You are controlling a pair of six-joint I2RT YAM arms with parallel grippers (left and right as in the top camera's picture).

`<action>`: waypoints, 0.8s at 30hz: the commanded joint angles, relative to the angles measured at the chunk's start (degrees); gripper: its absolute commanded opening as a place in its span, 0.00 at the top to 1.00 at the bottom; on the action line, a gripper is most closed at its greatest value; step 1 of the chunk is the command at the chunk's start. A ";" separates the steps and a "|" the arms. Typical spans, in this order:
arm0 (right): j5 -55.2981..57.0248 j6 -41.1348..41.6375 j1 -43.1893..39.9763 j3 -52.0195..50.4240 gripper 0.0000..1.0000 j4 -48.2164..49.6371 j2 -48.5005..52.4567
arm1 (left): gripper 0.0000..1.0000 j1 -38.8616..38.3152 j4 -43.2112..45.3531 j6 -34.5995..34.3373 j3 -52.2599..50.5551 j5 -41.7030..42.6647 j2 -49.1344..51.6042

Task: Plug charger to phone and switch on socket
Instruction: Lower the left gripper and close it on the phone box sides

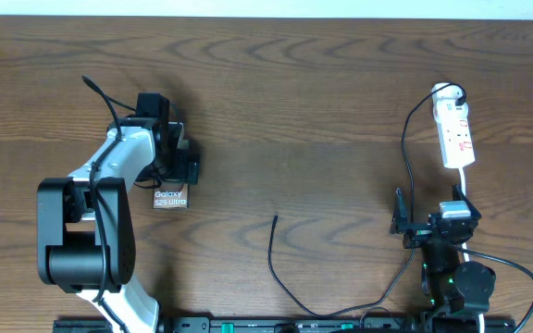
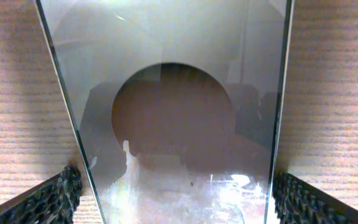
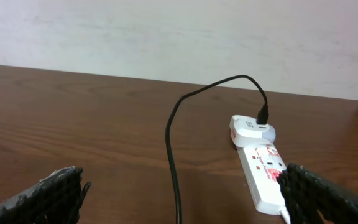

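Note:
The dark bronze phone (image 1: 169,198), lettered "Galaxy S25 Ultra", lies flat on the table, its far part hidden under my left gripper (image 1: 179,163). In the left wrist view its glossy face (image 2: 179,112) fills the space between the fingers, and the left gripper (image 2: 176,194) stands open astride it. The white socket (image 1: 455,134) lies at the far right. The black charger cable (image 1: 272,264) runs from the socket's far end round to a loose plug tip (image 1: 276,218) mid-table. My right gripper (image 1: 433,211) is open just short of the socket (image 3: 263,174), and the charger cable (image 3: 173,143) passes between its fingers.
A white adapter (image 3: 250,129) is plugged into the socket's far end. A white cord (image 1: 462,188) leaves the socket toward the right arm. Both arm bases and a black rail (image 1: 248,326) line the front edge. A pale wall (image 3: 179,37) stands behind the table.

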 commanded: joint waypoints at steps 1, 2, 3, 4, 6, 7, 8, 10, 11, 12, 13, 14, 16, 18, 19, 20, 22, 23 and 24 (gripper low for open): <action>0.04 -0.28 -0.39 -0.07 0.01 -0.24 -0.04 | 0.02 0.09 0.63 1.07 -1.44 0.00 0.28; 0.04 -0.28 -0.39 -0.07 0.01 -0.24 -0.04 | 0.02 0.09 0.66 1.05 -1.42 0.02 0.28; 0.04 -0.28 -0.39 -0.07 0.01 -0.24 -0.04 | 0.02 0.09 0.68 1.07 -1.44 0.02 0.28; 0.04 -0.28 -0.39 -0.07 0.01 -0.24 -0.04 | 0.02 0.09 0.79 1.05 -1.44 0.02 0.28; 0.04 -0.28 -0.39 -0.07 0.01 -0.24 -0.04 | 0.02 0.09 1.01 1.07 -1.42 0.02 0.28; 0.04 -0.28 -0.39 -0.07 0.01 -0.24 -0.04 | 0.02 0.09 1.03 1.05 -1.44 0.02 0.28; 0.04 -0.28 -0.39 -0.07 0.01 -0.24 -0.04 | 0.02 0.09 1.01 1.05 -1.44 0.02 0.28; 0.04 -0.28 -0.39 -0.07 0.01 -0.24 -0.04 | 0.01 0.09 1.01 1.07 -1.44 0.02 0.28; 0.04 -0.28 -0.39 -0.07 0.01 -0.24 -0.04 | 0.02 0.09 1.01 1.07 -1.42 0.02 0.28; 0.04 -0.28 -0.39 -0.07 0.01 -0.24 -0.04 | 0.04 0.09 1.01 1.07 -1.44 0.02 0.28; 0.04 -0.28 -0.39 -0.07 0.01 -0.24 -0.04 | 0.05 0.09 0.98 1.07 -1.44 0.02 0.28; 0.04 -0.28 -0.39 -0.07 0.01 -0.24 -0.04 | 0.05 0.09 0.98 1.07 -1.44 0.02 0.28; 0.04 -0.28 -0.39 -0.07 0.01 -0.24 -0.04 | 0.05 0.09 0.98 1.09 -1.44 0.02 0.28; 0.04 -0.28 -0.39 -0.07 0.01 -0.24 -0.04 | 0.05 0.09 0.98 1.25 -1.44 0.02 0.28; 0.04 -0.28 -0.39 -0.07 0.01 -0.24 -0.04 | 0.05 0.09 1.01 1.25 -1.51 0.02 0.28; 0.04 -0.28 -0.39 -0.07 0.01 -0.24 -0.04 | 0.05 0.09 1.03 1.25 -1.64 0.02 0.28; 0.04 -0.28 -0.39 -0.07 0.01 -0.24 -0.04 | 0.04 0.09 1.14 1.25 -2.01 0.00 0.28; 0.04 -0.28 -0.39 -0.07 0.01 -0.24 -0.04 | 0.05 0.09 1.31 1.27 -2.32 0.00 0.28; 0.07 -0.28 -0.39 -0.07 0.01 -0.24 -0.04 | 0.04 0.09 1.55 1.25 -2.62 0.00 0.28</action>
